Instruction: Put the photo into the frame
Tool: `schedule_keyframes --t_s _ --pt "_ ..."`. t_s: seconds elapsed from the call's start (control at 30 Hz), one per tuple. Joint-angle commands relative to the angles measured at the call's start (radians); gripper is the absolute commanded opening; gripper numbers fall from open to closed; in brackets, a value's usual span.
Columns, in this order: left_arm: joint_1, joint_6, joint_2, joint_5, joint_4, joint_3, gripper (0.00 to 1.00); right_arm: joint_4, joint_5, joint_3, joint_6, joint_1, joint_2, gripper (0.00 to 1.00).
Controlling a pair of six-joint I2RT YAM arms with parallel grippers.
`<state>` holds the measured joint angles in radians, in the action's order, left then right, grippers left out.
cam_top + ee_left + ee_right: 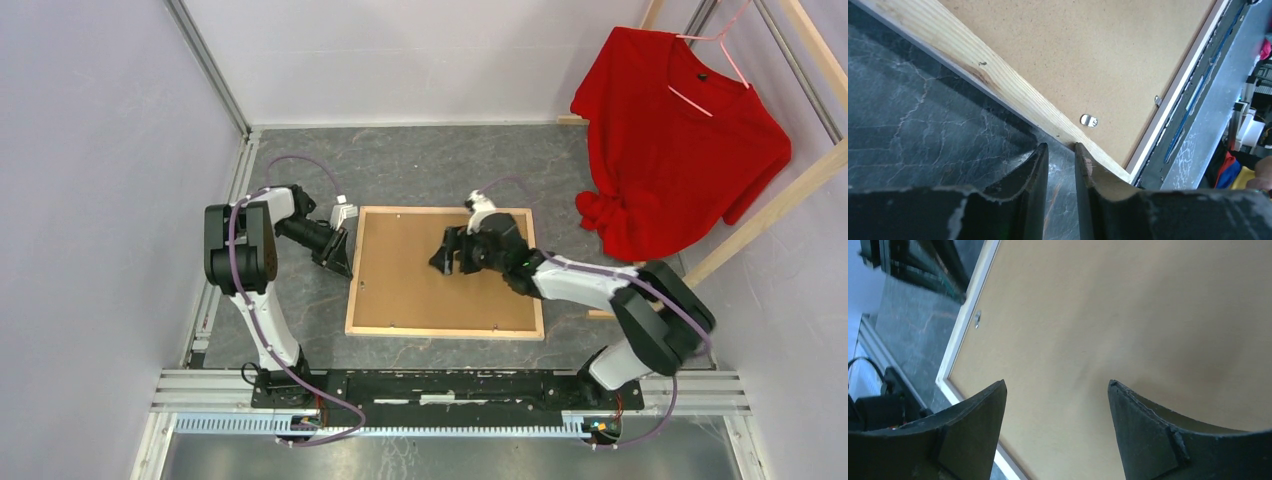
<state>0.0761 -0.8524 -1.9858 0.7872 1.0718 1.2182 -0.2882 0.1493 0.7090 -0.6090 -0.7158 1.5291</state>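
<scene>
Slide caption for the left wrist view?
Left gripper, slightly open, at the face-down frame, hardboard backing in place.

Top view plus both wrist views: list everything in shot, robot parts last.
frame: one, bare light wood showing, lying flat mid-table
backing board: one, brown, inside the frame
metal clips: two seen in the left wrist view, silver, on the board by the frame's rails
photo: none in view
shirt: one, red, hanging far right
hanger: one, pale, holding the shirt
rack: one, bare wood, far right corner
table: one, dark grey marbled
left gripper: one, black, at the frame's left rail, narrow gap, nothing between
right gripper: one, black, over the backing board, open wide, empty
</scene>
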Motion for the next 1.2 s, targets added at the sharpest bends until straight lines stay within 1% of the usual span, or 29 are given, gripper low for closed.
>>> schedule_keyframes --t_s 0.0,0.17,0.27,0.43,0.63,1.17 --pt "-0.002 -0.018 -0.009 0.043 -0.002 0.026 0.30 -0.184 0.108 0.114 -0.056 -0.096 0.125 0.80" --pt "-0.003 -0.013 -0.029 0.055 -0.003 0.037 0.26 -0.190 0.151 0.263 -0.063 -0.180 0.297 0.77" --pt "-0.005 -0.015 -0.037 0.050 -0.003 0.040 0.24 -0.162 0.169 0.357 -0.055 -0.215 0.388 0.76" --pt "-0.004 -0.016 -0.036 0.048 -0.003 0.041 0.21 -0.130 0.183 0.449 -0.048 -0.241 0.484 0.76" --pt "-0.005 -0.007 -0.036 0.044 -0.014 0.037 0.17 -0.126 0.188 0.475 -0.045 -0.254 0.532 0.75" --pt "-0.005 0.005 -0.032 0.035 -0.018 0.040 0.15 -0.140 0.220 0.518 -0.075 -0.269 0.602 0.74"
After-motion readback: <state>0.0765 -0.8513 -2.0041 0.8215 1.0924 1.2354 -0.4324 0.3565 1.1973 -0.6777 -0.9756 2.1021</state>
